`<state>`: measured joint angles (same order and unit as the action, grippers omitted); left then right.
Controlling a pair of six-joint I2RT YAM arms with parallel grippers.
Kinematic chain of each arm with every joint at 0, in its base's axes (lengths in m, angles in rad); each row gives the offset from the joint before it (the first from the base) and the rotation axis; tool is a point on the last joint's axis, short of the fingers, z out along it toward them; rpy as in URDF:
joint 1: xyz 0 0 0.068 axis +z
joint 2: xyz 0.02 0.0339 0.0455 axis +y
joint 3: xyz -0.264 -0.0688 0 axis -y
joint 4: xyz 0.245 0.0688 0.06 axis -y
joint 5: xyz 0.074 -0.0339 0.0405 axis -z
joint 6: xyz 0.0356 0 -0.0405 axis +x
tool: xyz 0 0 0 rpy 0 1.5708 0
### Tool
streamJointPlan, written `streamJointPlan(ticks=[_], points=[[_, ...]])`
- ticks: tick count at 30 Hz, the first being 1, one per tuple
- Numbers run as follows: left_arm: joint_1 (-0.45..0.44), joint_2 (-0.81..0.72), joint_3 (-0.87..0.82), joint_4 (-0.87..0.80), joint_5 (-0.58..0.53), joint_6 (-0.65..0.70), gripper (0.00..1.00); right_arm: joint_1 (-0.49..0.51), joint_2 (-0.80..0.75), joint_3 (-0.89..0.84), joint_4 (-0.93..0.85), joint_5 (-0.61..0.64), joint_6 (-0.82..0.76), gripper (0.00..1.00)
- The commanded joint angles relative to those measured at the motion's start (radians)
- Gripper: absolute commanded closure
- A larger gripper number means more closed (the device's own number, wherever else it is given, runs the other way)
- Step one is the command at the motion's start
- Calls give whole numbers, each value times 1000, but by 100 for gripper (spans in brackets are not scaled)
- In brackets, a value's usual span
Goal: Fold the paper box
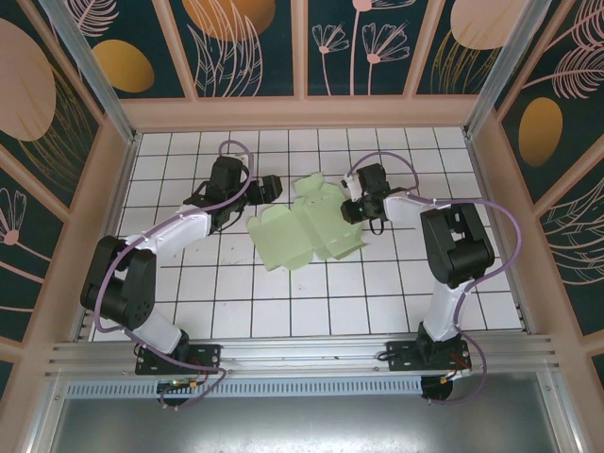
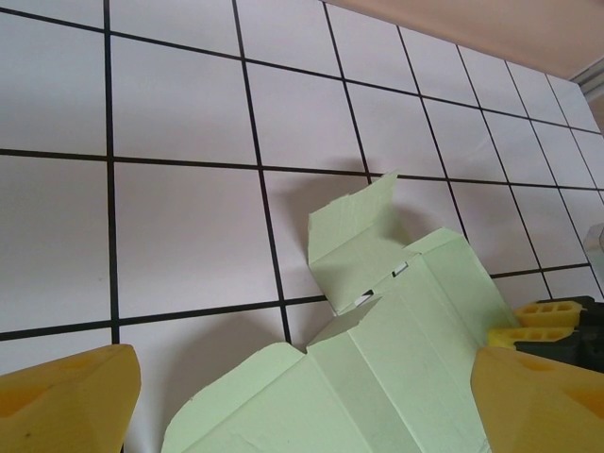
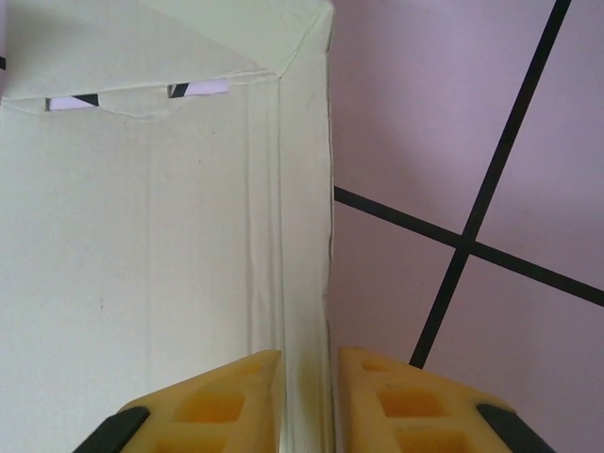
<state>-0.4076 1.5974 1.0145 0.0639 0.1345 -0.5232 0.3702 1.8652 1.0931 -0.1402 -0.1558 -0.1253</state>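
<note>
The paper box [image 1: 307, 226] is a pale green creased cut-out lying mostly flat mid-table, with some flaps standing up. My left gripper [image 1: 274, 186] hovers at its far left corner, open. In the left wrist view the left gripper [image 2: 302, 401] has its yellow fingers [image 2: 66, 401] wide apart, with the box [image 2: 406, 330] below and between them, untouched. My right gripper [image 1: 351, 209] is at the box's right edge. In the right wrist view the right gripper [image 3: 310, 377] has its jaws drawn close on a raised side strip of the box [image 3: 142, 236].
The white tiled table [image 1: 283, 302] is walled by a wooden frame [image 1: 302, 113] at the back and sides. The right gripper's yellow fingertips [image 2: 543, 321] show at the right of the left wrist view, beside the card.
</note>
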Motion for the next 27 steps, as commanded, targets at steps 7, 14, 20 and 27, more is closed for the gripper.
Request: streamJointPlan(ticks=[7, 14, 20, 27], points=[[-1, -3, -5, 36, 9, 17, 9, 39, 2, 23, -28, 82, -79, 100], [49, 8, -16, 81, 91, -79, 1, 102, -79, -6, 52, 284, -165, 100], [52, 3, -82, 146, 258, -120, 22, 87, -92, 16, 35, 284, -169, 100], [49, 167, -81, 95, 348, -136, 44, 87, -105, 13, 31, 205, -210, 100]])
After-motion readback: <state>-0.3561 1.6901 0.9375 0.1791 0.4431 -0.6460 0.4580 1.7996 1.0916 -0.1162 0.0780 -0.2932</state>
